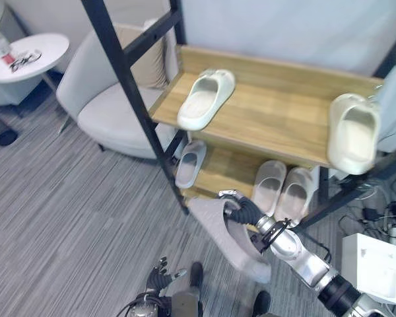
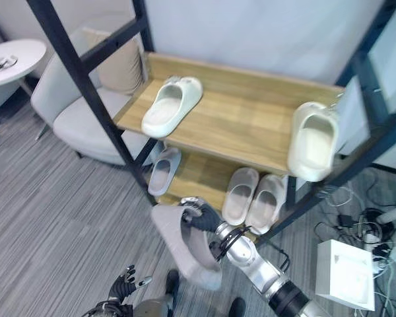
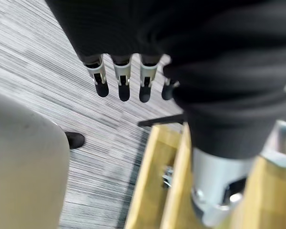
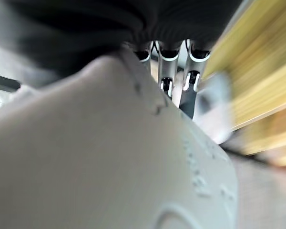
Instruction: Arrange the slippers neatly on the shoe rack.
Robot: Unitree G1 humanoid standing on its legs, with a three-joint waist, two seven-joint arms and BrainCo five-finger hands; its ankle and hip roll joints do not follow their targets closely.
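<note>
- My right hand [image 1: 243, 211] is curled round a pale grey moulded slipper [image 1: 228, 239], gripping it at the end nearest the rack. The rest of the slipper hangs down and back toward me, clear of the floor.
- In the right wrist view the slipper's pale body [image 4: 109, 157] lies right against the hand, with the dark-tipped fingers [image 4: 168, 71] wrapped over its edge. That view is crowded, so I can't say just how deep the grip goes.
- The wooden shoe rack with its black metal frame [image 1: 277, 109] stands just ahead of the right hand. Its lower shelf [image 1: 221, 173] is the nearest landing place, down and forward of the held slipper.
- On that lower shelf a lone pale grey slipper [image 1: 190, 163] lies forward and to the left of the hand. A matched pair of pale slippers [image 1: 282, 189] sits forward and to the right.
- The open gap between the lone slipper and the pair is almost straight ahead of the hand.
- The held slipper's long axis runs down and toward me, while the ones on the shelf lie front to back. In my judgement it needs levelling before it slides in beside its likely mate.
- On the upper shelf a cream slipper [image 1: 206, 98] lies at the left, and a second cream slipper [image 1: 353, 132] overhangs the right front edge.
- My left hand [image 1: 160, 272] hangs low, well behind the right, fingers loosely spread, holding nothing. The right hand is plainly the nearer to the rack.
</note>
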